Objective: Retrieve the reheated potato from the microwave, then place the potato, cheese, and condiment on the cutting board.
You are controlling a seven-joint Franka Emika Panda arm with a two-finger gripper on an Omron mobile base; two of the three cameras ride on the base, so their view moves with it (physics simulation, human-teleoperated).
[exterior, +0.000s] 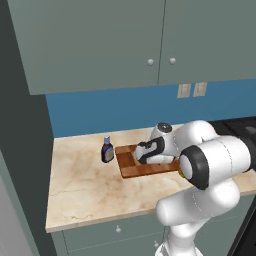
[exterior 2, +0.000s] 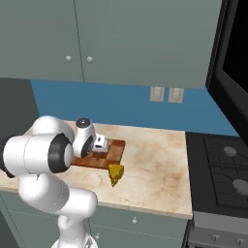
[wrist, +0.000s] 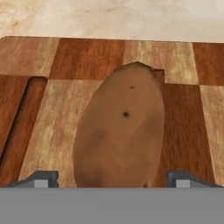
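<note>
Left of the gripper on the counter, condiment awaits. Between the spread fingertips, potato lies on the cutting board, apparently just released. Right of it, off the board, cheese. Next move, likely: lift clear, fetch either.

even, flat rendered light, moderately bright; soft low-resolution blur throughout; faint shadow at lower left of the potato.
</note>
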